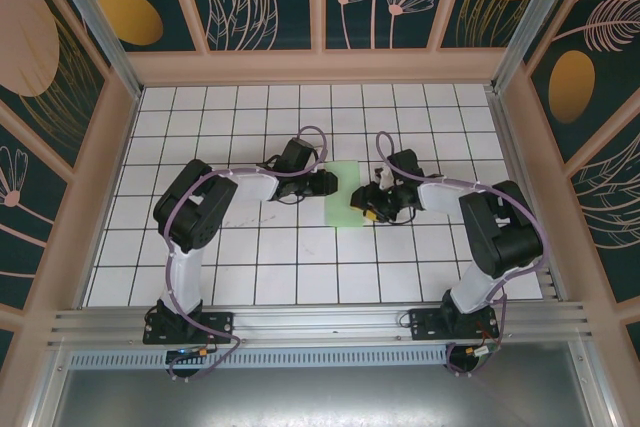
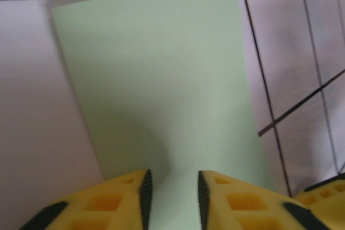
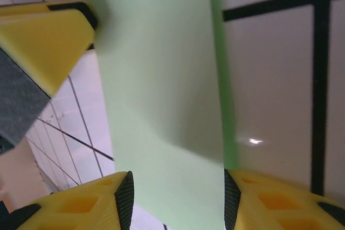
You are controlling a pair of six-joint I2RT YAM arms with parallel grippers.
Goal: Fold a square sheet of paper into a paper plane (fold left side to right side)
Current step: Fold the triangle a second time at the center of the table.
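Tiles of the white worktop (image 1: pixel 260 272) lie nearest. Farther in, at its middle, the square sheet of paper (image 1: pixel 342 187) lies as a narrow pale green rectangle. The left tool (image 2: pixel 172 189) meets its left edge and the right tool (image 3: pixel 175 195) its right; both are released, jaws parted with paper between them.

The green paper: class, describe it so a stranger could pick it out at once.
Look at the white tiled table. Near its middle, the paper lies between the left gripper and the right gripper. Unlike the white table and black-and-yellow grippers, it is a pale green rectangle.
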